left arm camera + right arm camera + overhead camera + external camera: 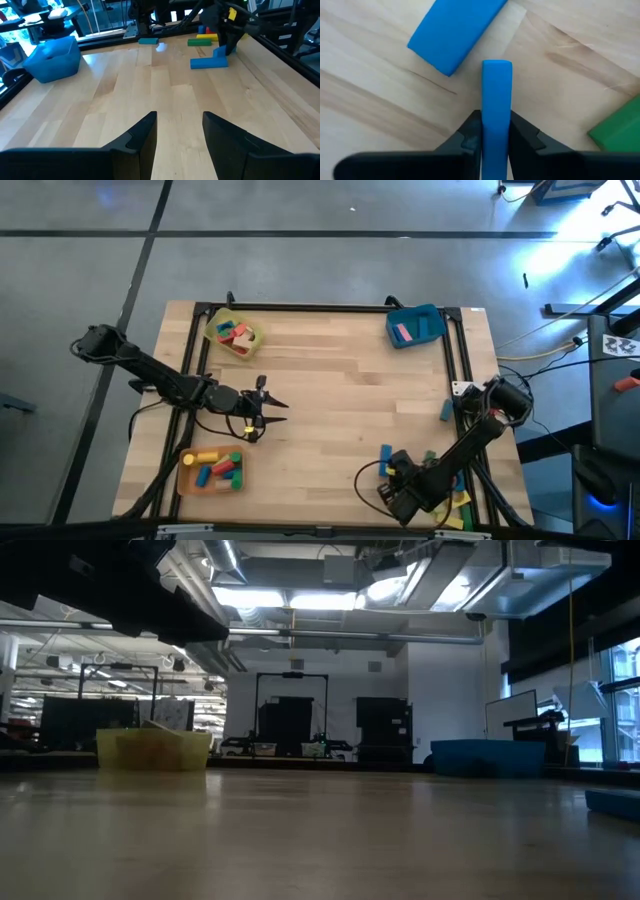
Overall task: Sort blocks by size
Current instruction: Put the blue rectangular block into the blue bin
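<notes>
My right gripper (393, 471) (496, 117) points down at the table's near right and is shut on a thin blue block (496, 95). Another blue block (455, 32) lies flat just beyond it, and a green block (620, 131) lies to one side. More blocks, yellow, red and green (202, 37), lie behind the right gripper (227, 30) as the left wrist view shows it. My left gripper (272, 410) (180, 117) hovers open over the table's left middle, with nothing between its fingers. My right gripper pinches the thin blue block between its two fingers, one on each broad face (496, 131). The fingers come from above, pointing down. The block stands on its narrow edge, with its far end (496, 67) reaching out past the fingertips. Whether it is clear of the table I cannot tell.
A yellow tray (235, 335) with blocks stands far left. A blue tray (415, 325) with a pink block stands far right. An orange tray (210, 470) with several blocks stands near left. One blue block (446, 410) lies by the right rail. Bare wood fills the table's middle.
</notes>
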